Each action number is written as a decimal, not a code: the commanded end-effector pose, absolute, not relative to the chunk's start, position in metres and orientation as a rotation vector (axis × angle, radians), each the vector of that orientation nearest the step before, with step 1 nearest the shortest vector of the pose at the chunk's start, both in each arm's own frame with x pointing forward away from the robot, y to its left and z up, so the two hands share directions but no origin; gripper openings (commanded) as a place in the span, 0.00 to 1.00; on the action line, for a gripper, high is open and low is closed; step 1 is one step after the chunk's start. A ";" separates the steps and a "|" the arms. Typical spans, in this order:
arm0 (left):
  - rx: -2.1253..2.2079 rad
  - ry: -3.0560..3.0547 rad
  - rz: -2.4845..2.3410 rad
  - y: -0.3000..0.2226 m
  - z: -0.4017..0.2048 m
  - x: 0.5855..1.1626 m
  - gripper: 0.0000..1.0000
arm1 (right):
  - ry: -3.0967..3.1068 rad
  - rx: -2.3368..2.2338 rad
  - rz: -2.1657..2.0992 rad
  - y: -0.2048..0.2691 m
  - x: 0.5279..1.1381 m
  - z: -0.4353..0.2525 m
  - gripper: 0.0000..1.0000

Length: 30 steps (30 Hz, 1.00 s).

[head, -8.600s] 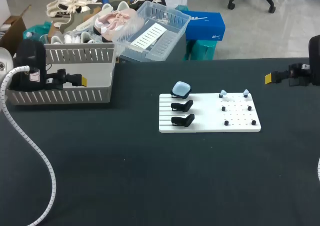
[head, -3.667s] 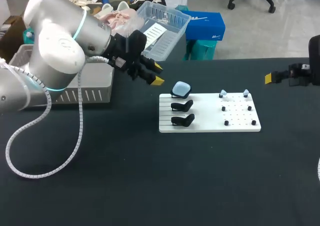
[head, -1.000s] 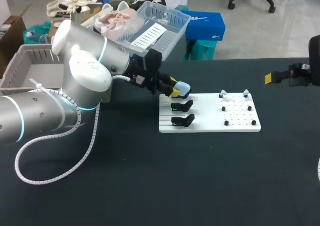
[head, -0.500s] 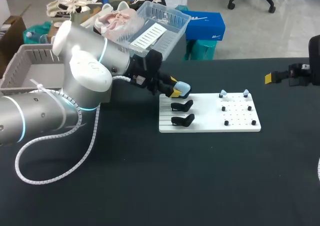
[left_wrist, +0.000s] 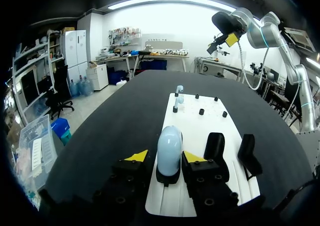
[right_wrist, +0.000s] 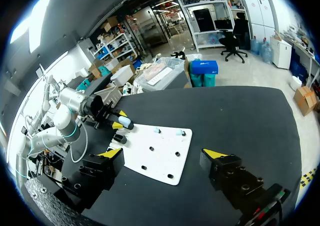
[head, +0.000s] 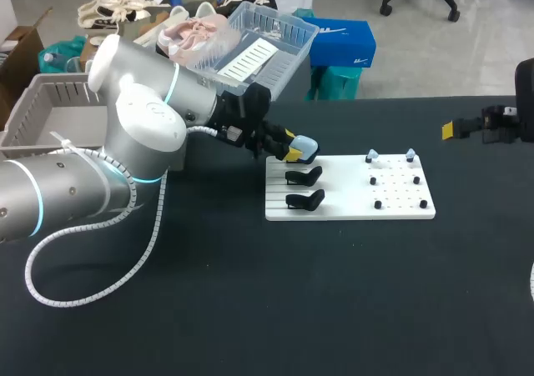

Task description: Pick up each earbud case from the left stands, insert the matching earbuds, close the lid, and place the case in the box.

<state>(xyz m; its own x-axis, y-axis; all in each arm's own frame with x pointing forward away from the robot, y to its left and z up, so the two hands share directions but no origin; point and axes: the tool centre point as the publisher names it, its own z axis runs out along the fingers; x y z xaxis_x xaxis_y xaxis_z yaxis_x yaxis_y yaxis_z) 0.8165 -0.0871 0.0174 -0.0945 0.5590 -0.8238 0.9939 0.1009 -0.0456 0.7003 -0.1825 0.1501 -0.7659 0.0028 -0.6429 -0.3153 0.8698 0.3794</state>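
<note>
the left gripper (left_wrist: 166,157) sat low at the rearmost black stand (left_wrist: 167,178) on the white board (left_wrist: 200,131). its yellow fingers flanked the pale blue earbud case (left_wrist: 169,146) from both sides. a thin gap showed on at least one side, so they were apart and not yet clamped. the case stood upright in its stand, lid shut. the two neighbouring stands (left_wrist: 216,148) were empty.

the step in hand looked like the grasp. it would go best with the fingers centred on the case's flat sides, closed gently and evenly, then lifted straight out along the stand so the smooth shell neither twists nor slips.

the right gripper (right_wrist: 165,156) hung at the table's far right edge, fingers wide apart and empty. the two pale blue earbuds (head: 373,155) waited on pegs at the board's far end, and the grey slatted box (head: 42,88) stood behind the left arm.
</note>
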 end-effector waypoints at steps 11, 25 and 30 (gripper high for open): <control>1.535 1.707 -0.875 -0.084 0.021 0.819 0.23 | 2.374 -0.228 0.631 -0.184 0.700 0.150 1.00; 1.517 1.638 -0.931 -0.071 0.047 0.806 0.00 | 2.374 -0.228 0.631 -0.184 0.700 0.150 1.00; 1.467 1.593 -0.915 -0.066 0.067 0.797 0.00 | 2.374 -0.228 0.631 -0.184 0.700 0.150 1.00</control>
